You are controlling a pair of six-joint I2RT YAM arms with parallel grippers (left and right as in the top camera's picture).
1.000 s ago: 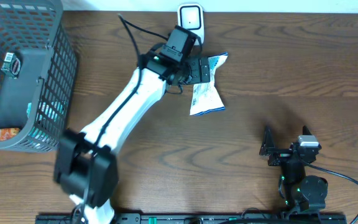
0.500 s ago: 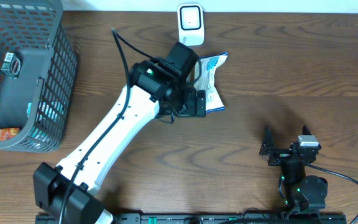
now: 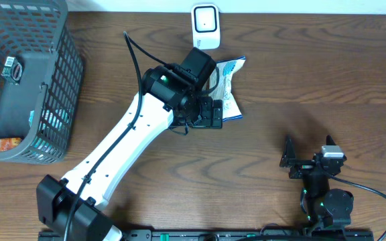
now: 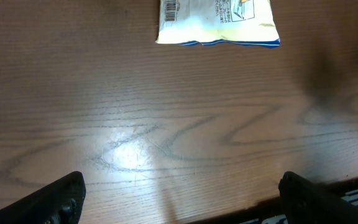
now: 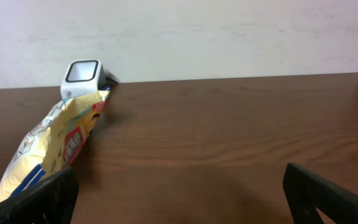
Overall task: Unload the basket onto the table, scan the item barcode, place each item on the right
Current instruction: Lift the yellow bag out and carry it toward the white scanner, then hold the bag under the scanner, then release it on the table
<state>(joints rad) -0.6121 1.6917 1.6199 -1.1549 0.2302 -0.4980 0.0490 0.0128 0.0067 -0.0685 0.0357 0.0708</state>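
The item is a white and blue snack bag (image 3: 228, 86) lying flat on the table just in front of the white barcode scanner (image 3: 205, 25). In the left wrist view the bag (image 4: 229, 22) lies at the top edge with its barcode (image 4: 171, 9) facing up. My left gripper (image 3: 210, 112) hovers over the bag's near edge, open, nothing between its fingers (image 4: 61, 199). My right gripper (image 3: 291, 161) is held above the table at the front right, open and empty, and looks toward the bag (image 5: 51, 149) and the scanner (image 5: 82, 76).
A grey wire basket (image 3: 52, 140) stands at the far left with a dark box (image 3: 22, 90) and other packets inside. The left arm's white link (image 3: 122, 150) crosses the table's middle. A wall rises behind the scanner.
The left gripper has drawn back from over the bag toward the table's front, still open. The bag lies where it was. The right arm has not moved.
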